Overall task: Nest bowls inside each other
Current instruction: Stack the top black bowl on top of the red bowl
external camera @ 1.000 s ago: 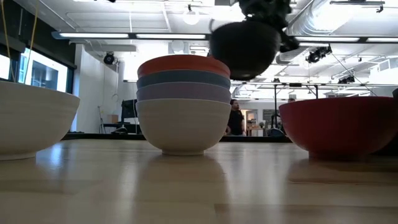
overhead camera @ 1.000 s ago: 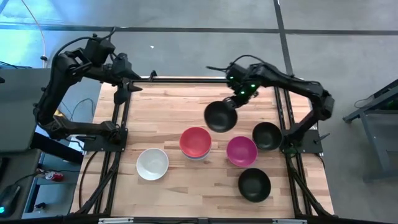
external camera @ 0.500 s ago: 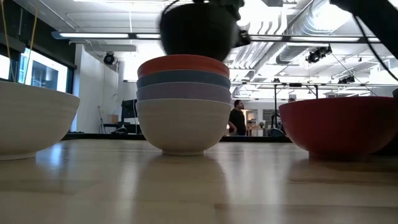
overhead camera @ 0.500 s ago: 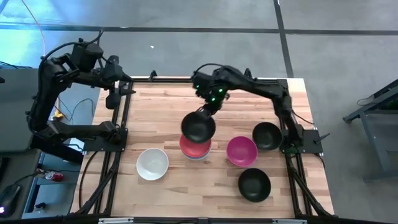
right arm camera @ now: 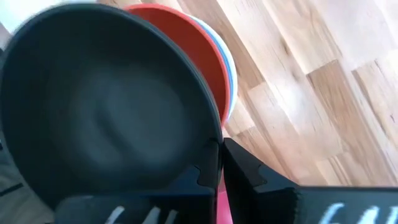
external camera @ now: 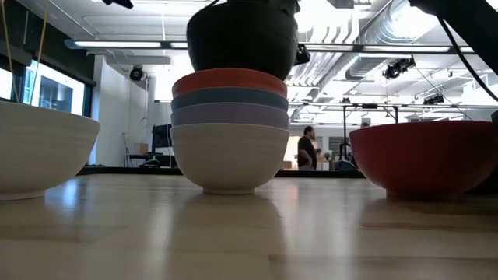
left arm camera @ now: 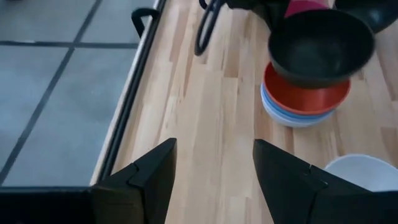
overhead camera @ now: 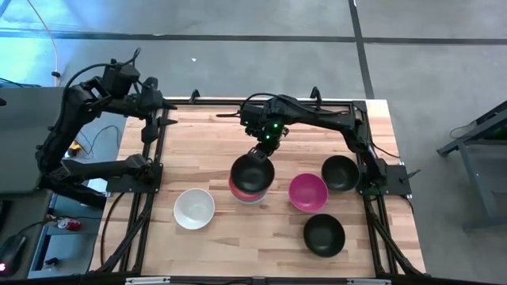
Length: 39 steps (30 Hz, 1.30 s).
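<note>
The right claw is clamped on the rim of a round black bowl, one finger inside and one outside, as the right wrist view shows. It holds that bowl directly above a nested stack of four bowls near the middle of the pale wooden surface: red-pink on top, then blue, then lavender, then cream at the base. In the low view the black bowl's underside sits at the red-pink rim; whether it touches cannot be told.

From the stack, a single white round bowl lies at about 8 o'clock, well apart. A magenta round bowl sits just beside the stack at 3 o'clock. A second black bowl lies further at 3 o'clock, close to the surface's right edge, and a third black bowl lies at 4 o'clock near the front edge. The broad strip of surface from 9 to 12 o'clock of the stack is bare wood.

The left claw hangs over the surface's far-left edge rail, its fingers spread apart and holding nothing.
</note>
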Available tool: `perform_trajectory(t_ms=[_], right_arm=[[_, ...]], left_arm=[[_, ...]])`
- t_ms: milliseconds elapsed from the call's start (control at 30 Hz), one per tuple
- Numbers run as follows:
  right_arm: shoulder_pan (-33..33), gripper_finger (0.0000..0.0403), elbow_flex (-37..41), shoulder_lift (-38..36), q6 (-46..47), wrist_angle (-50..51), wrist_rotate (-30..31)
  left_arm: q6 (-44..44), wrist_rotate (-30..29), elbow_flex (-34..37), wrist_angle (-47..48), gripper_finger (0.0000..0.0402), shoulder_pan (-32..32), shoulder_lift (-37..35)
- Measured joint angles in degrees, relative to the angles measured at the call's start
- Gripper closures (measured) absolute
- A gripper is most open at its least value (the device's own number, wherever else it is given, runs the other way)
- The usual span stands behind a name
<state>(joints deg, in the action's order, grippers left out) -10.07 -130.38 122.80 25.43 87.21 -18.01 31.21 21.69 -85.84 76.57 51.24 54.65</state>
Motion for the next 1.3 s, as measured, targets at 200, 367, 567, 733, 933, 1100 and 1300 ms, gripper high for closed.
perform_trajectory(t_ms=[200,367,567,733,933,1100,1300], right_arm=[[0.13,0.0403,-0.07,0.0,-0.8,-3.79,0.47],[0.39,0.0403,-0.05,0.57,-1.51,-5.69,0.45],[0.77,0.0403,-0.03,3.15,-3.13,-5.45,-0.12],[0.75,0.0403,-0.01,4.62,-4.03,-5.35,-0.79],[0.75,0.0403,-0.01,4.72,-4.9,-5.37,-0.86],[0.75,0.0403,-0.01,4.72,-4.85,-4.19,-0.86],[0.75,0.0403,-0.01,4.72,-4.88,-3.95,0.36]], left_arm=[[-0.54,0.02,-0.02,-1.74,0.0202,0.0,0.02],[-0.87,0.02,-0.02,-1.7,0.0202,0.0,0.0],[-0.99,0.02,-0.02,-1.52,0.0202,-0.02,-0.22],[-0.99,0.02,-0.02,-1.45,0.0202,0.0,-0.69],[-0.97,-0.09,-0.02,-1.35,0.0202,0.0,-1.92],[-0.59,-0.22,-0.04,-1.36,0.0202,0.0,-2.9],[-1.04,-0.22,-0.04,-1.37,0.0202,0.0,-3.58]])
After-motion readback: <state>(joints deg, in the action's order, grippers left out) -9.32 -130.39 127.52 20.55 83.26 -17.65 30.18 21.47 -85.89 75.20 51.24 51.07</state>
